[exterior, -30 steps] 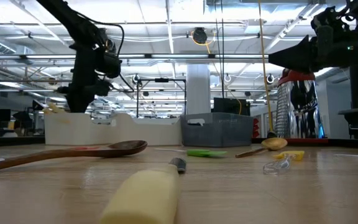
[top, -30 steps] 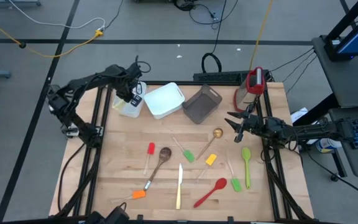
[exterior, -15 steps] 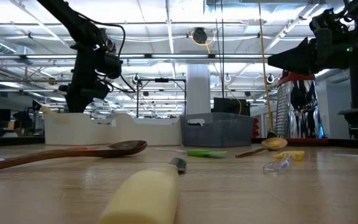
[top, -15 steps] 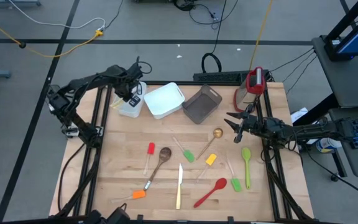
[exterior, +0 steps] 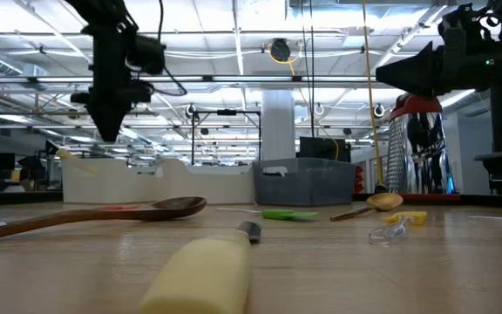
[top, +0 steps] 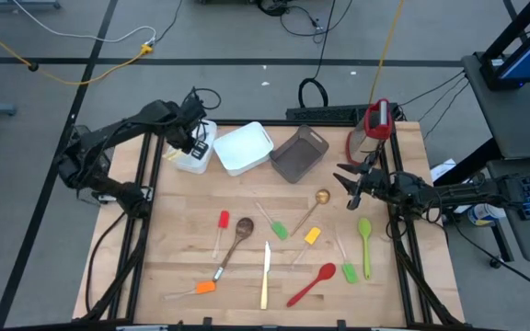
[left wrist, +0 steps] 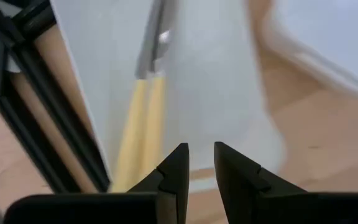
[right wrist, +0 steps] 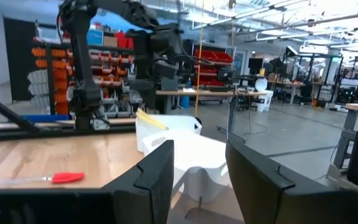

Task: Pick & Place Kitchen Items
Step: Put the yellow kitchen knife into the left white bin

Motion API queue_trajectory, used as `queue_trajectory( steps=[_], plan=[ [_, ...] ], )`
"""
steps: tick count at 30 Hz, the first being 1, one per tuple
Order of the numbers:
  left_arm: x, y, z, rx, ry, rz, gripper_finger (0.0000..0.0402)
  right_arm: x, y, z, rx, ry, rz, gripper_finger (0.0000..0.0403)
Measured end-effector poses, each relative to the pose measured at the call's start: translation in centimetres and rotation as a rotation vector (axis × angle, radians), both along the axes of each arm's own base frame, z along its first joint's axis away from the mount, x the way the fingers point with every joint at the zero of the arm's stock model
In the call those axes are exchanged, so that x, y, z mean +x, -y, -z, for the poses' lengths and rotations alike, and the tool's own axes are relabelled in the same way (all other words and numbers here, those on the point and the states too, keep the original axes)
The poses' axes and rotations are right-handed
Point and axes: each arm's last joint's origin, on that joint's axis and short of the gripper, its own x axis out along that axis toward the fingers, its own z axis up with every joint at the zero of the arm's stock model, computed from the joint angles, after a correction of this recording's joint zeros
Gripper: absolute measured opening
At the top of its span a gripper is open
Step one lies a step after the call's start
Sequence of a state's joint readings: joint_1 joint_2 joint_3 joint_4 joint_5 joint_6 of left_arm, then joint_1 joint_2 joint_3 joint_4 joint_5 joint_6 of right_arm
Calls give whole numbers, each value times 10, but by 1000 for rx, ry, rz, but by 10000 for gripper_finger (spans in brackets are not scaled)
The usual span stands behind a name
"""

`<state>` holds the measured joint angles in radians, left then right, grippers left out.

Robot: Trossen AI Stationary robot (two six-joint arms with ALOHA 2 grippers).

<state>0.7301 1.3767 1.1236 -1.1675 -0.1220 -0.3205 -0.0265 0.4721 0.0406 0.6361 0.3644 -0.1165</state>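
While the left end effector (left wrist: 197, 168) hovers over the small white bin (top: 191, 158) holding pale-handled knives (left wrist: 143, 127), its fingers stand slightly apart, empty. Right end effector (top: 349, 189) waits spread above the worktop (top: 247, 276) near the gold spoon (top: 321, 198).

Pale-handled knife (top: 265, 275) lay flat near the front edge, brown wooden spoon (top: 237, 236) beside it, gold spoon (top: 316, 205), green spoon (top: 365, 241), red spoon (top: 313, 283), small spatulas scattered between, two pale-handled knives (left wrist: 143, 118) inside the white bin.

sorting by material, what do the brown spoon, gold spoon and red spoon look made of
Brown spoon: looks like wood, matte dark brown, with a pale tip on the handle. Gold spoon: probably metal, judging by its shiny golden bowl and thin handle. Red spoon: likely silicone or plastic, uniform bright red with no shine.
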Motion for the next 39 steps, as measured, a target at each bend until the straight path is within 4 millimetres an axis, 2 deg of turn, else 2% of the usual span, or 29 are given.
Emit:
queue_trajectory(
  steps=[8, 18, 26, 33, 38, 39],
  plan=[
    [15, 48, -21, 53, 111, 61, 81, 0, 0, 0, 80, 38, -16, 141],
    [41, 111, -22, 102, 166, 64, 81, -1, 0, -8, 139, 148, -34, 141],
    [47, 162, -24, 211, 240, 62, 81, 4, -3, -11, 153, 186, -156, 141],
    [53, 194, -17, 254, 391, 68, 81, 11, -6, -7, 158, 162, -234, 141],
    [58, 207, -7, 215, 482, 78, 81, 22, -10, 0, 145, 58, -307, 141],
    [59, 208, -5, 212, 493, 83, 81, 27, -12, -3, 124, 41, -344, 141]
  ],
)
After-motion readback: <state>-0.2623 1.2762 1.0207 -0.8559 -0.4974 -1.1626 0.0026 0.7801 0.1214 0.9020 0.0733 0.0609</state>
